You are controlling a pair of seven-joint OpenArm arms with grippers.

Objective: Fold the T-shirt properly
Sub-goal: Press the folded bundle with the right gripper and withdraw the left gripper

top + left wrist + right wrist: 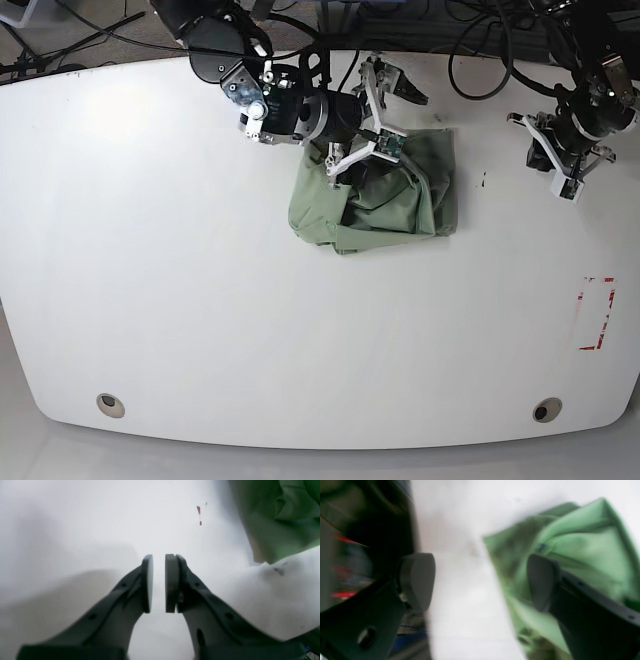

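The T-shirt point(395, 200) is a pale green bundle, folded over itself and wrinkled, at the back middle of the white table point(200, 290). My right gripper point(372, 128) hovers over the shirt's far edge. In the right wrist view it point(480, 557) is open wide, with one pad over bare table, the other over the green T-shirt point(582, 542), and nothing between them. My left gripper point(562, 178) is well off to the shirt's right. Its pads point(158, 557) stand shut to a thin gap over bare table, holding nothing, with the T-shirt point(282, 517) at the upper right corner.
A red tape outline point(597, 313) marks the table near its right edge, and small red specks point(198, 510) show ahead of the left gripper. Cables point(480, 40) crowd the back edge. Two round holes point(110, 404) point(545, 410) sit near the front edge.
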